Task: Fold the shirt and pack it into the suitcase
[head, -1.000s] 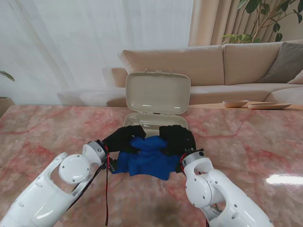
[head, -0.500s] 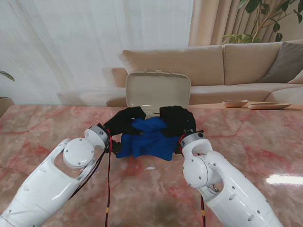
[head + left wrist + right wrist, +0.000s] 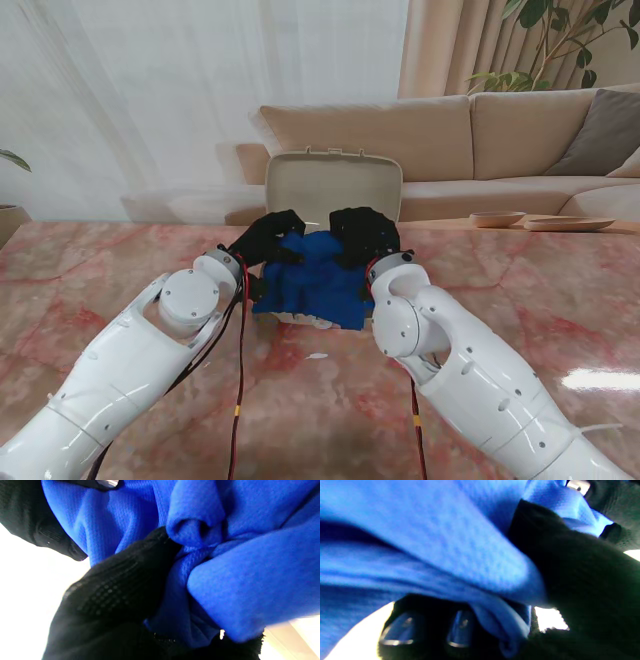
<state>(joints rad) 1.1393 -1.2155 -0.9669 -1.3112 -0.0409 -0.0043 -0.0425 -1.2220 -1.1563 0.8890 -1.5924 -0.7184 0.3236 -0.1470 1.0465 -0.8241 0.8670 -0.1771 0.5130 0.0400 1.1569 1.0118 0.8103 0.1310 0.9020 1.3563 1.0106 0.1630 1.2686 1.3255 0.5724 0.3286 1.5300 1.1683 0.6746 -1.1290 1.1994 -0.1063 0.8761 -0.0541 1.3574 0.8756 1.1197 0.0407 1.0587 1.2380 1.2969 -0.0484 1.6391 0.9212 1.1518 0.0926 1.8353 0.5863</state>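
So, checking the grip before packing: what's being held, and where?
Bunched blue fabric shirt: left hand grips its left side, right hand its right.

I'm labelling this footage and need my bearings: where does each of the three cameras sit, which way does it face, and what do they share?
Stand view: above the shoulders, facing down the table; both white arms, left robot hand and right robot hand hold the blue shirt at the open suitcase.
Left wrist view: along the black gloved fingers, blue cloth close up.
Right wrist view: along its fingers, filled by blurred cloth.
Shared: all three show the shirt and black gloves.
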